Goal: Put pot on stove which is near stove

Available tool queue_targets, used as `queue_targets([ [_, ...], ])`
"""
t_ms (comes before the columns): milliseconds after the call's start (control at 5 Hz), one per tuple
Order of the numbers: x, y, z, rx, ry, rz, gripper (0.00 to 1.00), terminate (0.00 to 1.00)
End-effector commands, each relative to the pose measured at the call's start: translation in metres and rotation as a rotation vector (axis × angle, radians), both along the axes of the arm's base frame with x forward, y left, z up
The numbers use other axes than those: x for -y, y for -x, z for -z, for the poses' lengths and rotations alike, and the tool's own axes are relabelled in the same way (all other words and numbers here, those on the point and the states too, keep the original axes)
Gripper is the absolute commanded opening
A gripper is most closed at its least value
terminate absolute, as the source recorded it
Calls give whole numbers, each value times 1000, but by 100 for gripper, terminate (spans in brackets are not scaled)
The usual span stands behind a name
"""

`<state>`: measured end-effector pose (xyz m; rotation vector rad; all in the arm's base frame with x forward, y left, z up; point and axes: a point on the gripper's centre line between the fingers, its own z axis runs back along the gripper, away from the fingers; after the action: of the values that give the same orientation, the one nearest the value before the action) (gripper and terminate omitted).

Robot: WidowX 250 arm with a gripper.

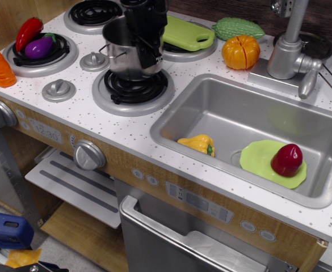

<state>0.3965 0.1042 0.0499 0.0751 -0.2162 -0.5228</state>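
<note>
One shiny lidless steel pot (126, 54)

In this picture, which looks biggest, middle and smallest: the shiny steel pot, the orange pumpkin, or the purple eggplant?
1. Shiny steel pot, biggest, though the black gripper hides part of it.
2. Orange pumpkin.
3. Purple eggplant, smallest.

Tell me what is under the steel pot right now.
Under the pot lies the front black coil burner in its silver ring. Its front coils show; the back part is covered by the pot. The gripper holds the pot's rim; whether the pot touches the coils cannot be told.
</note>
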Motion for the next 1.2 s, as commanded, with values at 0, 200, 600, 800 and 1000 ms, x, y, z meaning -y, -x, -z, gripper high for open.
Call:
queue_targets([
  [0, 12, -1, -37, 115, -63, -18, 0, 0],
  [200, 17, 1, -38, 115, -53, -31, 0, 0],
  [600, 21, 3, -38, 113, -7, -91, 0, 0],
  [800, 23, 4, -36, 110, -1, -131, 0, 0],
  [1000, 24, 5, -35, 119, 4, -138, 0, 0],
])
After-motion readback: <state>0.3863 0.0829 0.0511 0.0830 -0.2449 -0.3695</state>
